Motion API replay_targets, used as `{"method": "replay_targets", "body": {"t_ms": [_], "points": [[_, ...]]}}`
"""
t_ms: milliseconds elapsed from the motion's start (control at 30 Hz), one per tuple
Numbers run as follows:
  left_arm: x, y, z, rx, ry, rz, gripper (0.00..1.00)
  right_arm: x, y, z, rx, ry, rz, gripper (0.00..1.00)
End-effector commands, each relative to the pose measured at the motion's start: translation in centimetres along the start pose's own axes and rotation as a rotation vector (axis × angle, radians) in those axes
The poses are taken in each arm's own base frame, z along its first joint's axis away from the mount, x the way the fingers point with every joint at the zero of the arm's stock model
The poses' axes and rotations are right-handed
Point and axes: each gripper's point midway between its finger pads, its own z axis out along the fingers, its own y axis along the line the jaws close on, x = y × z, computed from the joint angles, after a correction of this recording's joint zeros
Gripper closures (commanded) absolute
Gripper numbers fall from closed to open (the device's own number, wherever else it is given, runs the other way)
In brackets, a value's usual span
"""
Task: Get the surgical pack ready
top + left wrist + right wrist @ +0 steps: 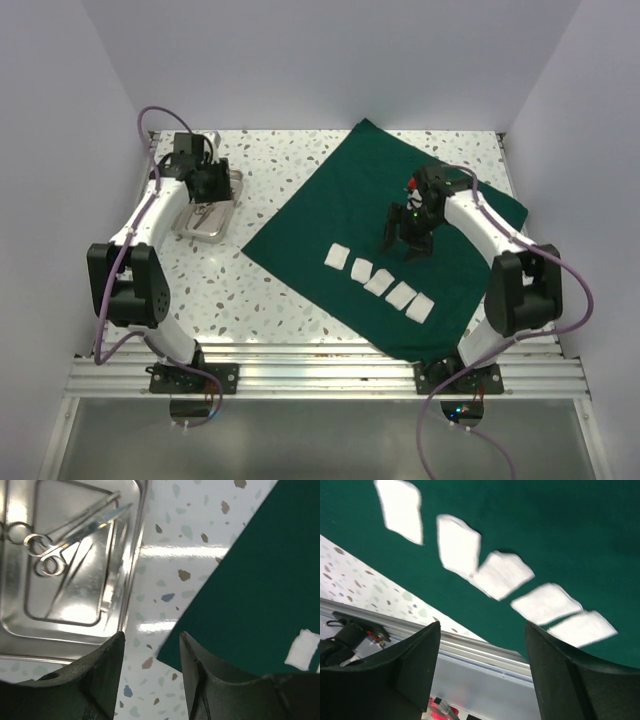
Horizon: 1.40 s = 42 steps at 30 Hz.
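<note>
A: Where is the green drape point(340, 210)?
B: It lies spread flat on the tabletop point(250, 300), under the right pincer point(404, 248), which points down with jaws apart and empty. The left pincer point(151, 636), also apart, hangs above the metal tray's point(205, 240) edge.
</note>
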Motion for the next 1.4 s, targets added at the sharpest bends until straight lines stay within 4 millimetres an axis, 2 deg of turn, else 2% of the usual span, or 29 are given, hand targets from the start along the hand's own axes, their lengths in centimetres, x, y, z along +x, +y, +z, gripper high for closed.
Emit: {"method": "replay_targets", "body": {"t_ms": [0,33,67,100,133,167,200,300,367,467,767,1367], "points": [[1.3,-5.4,-1.5,0.196,-0.007,-0.014,0.48,2.9,-3.3,-1.3,0.065,-0.011,0.059,0.3],[1.8,-6.2,-1.7,0.22,0.002,-0.007,0.48,3.6,-3.7,-1.8,0.056,-0.023,0.083,0.31],[2.2,-7.0,-1.8,0.241,0.011,0.002,0.48,5.3,-5.2,-1.1,0.066,0.011,0.132,0.32],[3.2,-8.8,-2.0,0.3,0.034,0.021,0.47,5.8,-5.8,-1.0,0.067,0.008,0.15,0.34],[3.7,-9.7,-2.1,0.334,0.049,0.031,0.47,6.4,-6.2,-1.4,0.065,-0.011,0.172,0.35],[4.2,-10.8,-2.3,0.386,0.063,0.04,0.47,7.6,-7.6,-0.9,0.088,0.007,0.218,0.37],[5.1,-11.9,-2.4,0.416,0.079,0.056,0.47,8.2,-8.0,-0.8,0.091,0.01,0.237,0.4],[6.0,-14.0,-3.0,0.503,0.087,0.083,0.47,9.6,-9.9,-0.7,0.125,0.001,0.306,0.45],[6.1,-14.7,-3.3,0.543,0.088,0.092,0.46,10.3,-11.0,-0.5,0.156,-0.003,0.339,0.53],[6.2,-15.1,-3.5,0.563,0.087,0.111,0.46,10.2,-12.4,-0.2,0.187,-0.019,0.386,0.54],[6.7,-15.3,-3.8,0.594,0.096,0.146,0.44,7.1,-13.0,1.1,0.175,-0.055,0.407,0.55],[6.1,-15.1,-4.2,0.577,0.068,0.173,0.39,7.8,-13.7,2.9,0.186,0.001,0.428,0.52]]}}
